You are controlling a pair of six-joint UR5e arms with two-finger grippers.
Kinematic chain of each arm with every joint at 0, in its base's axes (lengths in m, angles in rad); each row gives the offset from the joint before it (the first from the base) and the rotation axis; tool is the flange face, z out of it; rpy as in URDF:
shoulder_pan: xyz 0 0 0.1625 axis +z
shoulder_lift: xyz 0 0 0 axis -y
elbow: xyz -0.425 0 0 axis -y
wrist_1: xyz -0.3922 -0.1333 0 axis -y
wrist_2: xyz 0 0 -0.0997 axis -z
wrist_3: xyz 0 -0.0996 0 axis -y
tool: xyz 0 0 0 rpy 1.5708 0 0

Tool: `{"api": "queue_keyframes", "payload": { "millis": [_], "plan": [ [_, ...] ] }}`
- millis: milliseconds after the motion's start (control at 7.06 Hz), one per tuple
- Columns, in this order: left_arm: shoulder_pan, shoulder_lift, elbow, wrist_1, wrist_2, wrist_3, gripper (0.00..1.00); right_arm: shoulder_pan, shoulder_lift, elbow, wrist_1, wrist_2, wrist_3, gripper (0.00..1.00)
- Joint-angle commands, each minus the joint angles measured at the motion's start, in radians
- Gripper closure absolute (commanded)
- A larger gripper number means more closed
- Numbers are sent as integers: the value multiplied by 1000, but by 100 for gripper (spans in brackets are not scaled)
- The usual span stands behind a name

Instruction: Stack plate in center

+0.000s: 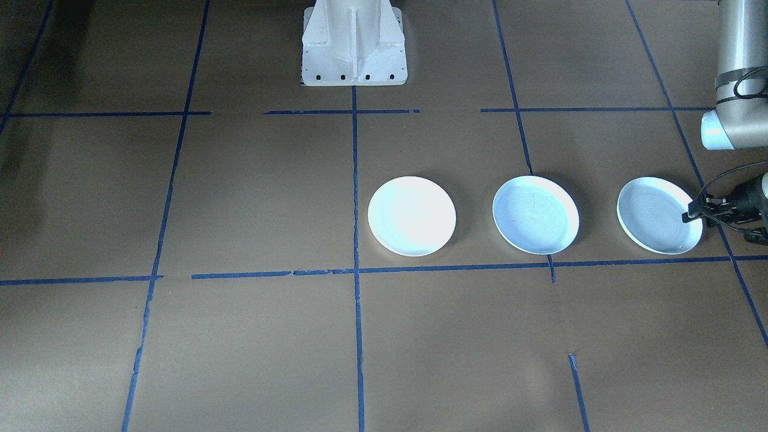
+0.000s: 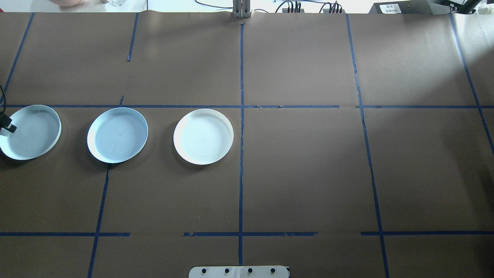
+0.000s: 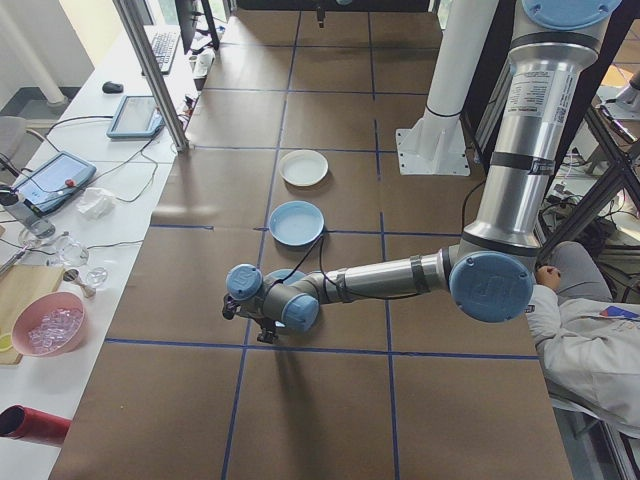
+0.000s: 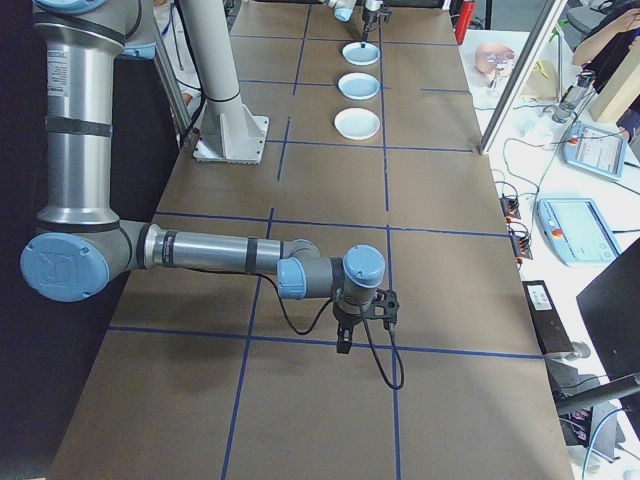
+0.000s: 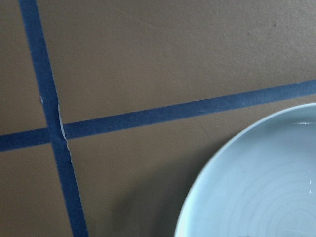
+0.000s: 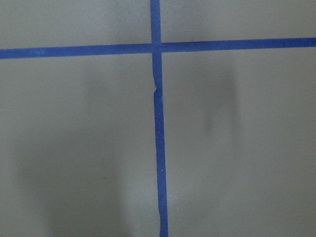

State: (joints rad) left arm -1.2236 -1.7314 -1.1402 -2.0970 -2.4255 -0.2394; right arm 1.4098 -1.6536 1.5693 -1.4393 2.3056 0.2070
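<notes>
Three plates lie in a row. The center plate is pale bluish-white with faint rings. A whiter plate sits on its inner side, near the table's midline. On its outer side is a third bluish plate, which looks tilted, its outer edge raised over a shadow. My left gripper is shut on that raised rim, one dark finger lying inside the plate. My right gripper hangs well above bare brown paper far from the plates; whether it is open or shut I cannot tell.
The white robot base stands at the table's robot side. Blue tape lines grid the brown table cover. A person in a white coat sits beside the left arm. A side bench holds tablets, glassware and a pink bowl.
</notes>
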Motion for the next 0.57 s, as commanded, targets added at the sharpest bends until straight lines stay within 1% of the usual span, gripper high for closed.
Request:
{"api": "queue_keyframes", "payload": {
  "millis": [0,142,283,425],
  "plan": [
    [0,1,-6,0,-4,2,100,0,0,0,0,0,-1,0],
    [-5,7,-16,0,-30,6,100,0,0,0,0,0,0,0],
    [-11,25,-57,0,-61,11,100,0,0,0,-1,0,-1,0],
    [-16,86,-149,0,-81,12,100,0,0,0,0,0,-1,0]
  ]
}}
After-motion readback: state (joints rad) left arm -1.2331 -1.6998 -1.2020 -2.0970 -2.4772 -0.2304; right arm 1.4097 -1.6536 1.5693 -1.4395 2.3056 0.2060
